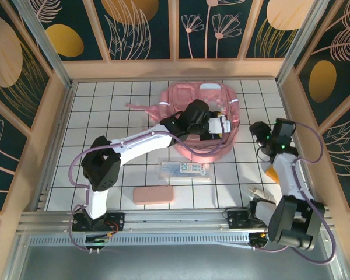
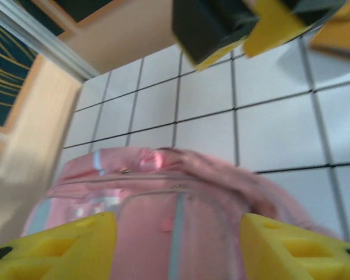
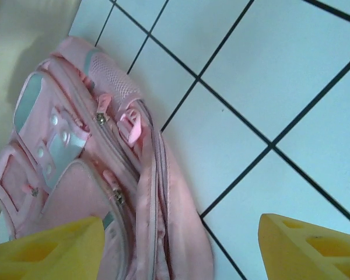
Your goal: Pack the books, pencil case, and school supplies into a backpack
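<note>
**A:** What lies furthest left?

**B:** The case [image 1: 153,195], flat on the table [image 1: 105,105] near the front edge, beside the base of the left arm [image 1: 134,143]. Just right of it and a little further back lies the packet [image 1: 185,170], its "20" facing up.

**A:** And the backpack?

**B:** The backpack [image 1: 186,96] lies at the back, about mid-table, with the packet just in front of it.

**A:** The left gripper?

**B:** The left gripper [image 1: 223,126] hangs over the backpack's right part. In the wrist view its yellow fingers [image 2: 76,245] stand wide apart with pink fabric beneath them, clamped on nothing.

**A:** The right one?

**B:** The right gripper [image 1: 258,131] is just right of the backpack, over bare tiles. Its jaws are spread too and hold nothing, and the backpack's zipped edge lies to the left in its view.

**A:** Further right?

**B:** A small orange block [image 1: 272,173] lies beside the right arm [image 1: 291,175]. I cannot tell whether they touch.
</note>
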### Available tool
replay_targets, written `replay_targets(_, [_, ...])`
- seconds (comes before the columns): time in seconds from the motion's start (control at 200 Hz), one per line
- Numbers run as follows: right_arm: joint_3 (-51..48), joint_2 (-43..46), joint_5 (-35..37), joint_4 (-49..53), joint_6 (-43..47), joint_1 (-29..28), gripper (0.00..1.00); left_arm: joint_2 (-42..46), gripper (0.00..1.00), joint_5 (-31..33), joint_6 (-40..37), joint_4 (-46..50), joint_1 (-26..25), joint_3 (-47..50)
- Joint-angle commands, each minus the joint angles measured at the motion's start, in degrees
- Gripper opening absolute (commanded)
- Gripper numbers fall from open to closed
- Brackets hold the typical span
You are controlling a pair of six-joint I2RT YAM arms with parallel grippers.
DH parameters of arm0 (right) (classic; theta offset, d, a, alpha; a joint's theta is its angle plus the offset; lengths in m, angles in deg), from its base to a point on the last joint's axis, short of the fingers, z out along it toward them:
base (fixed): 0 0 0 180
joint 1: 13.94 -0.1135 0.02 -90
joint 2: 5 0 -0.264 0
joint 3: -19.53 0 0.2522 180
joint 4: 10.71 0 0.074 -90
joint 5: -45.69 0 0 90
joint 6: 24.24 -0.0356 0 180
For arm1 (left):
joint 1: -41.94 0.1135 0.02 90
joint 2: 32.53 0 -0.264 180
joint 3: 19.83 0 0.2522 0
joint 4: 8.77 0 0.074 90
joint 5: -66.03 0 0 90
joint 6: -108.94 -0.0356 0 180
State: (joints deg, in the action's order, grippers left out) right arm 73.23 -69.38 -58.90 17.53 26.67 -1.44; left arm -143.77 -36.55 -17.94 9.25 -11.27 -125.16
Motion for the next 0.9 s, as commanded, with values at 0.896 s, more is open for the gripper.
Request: replay_targets(0.896, [24.3, -22.1, 1.1, 6.0, 29.8, -35.9, 0.50, 8.1, 0.23, -6.2, 63.5, -1.5, 33.0, 21.4])
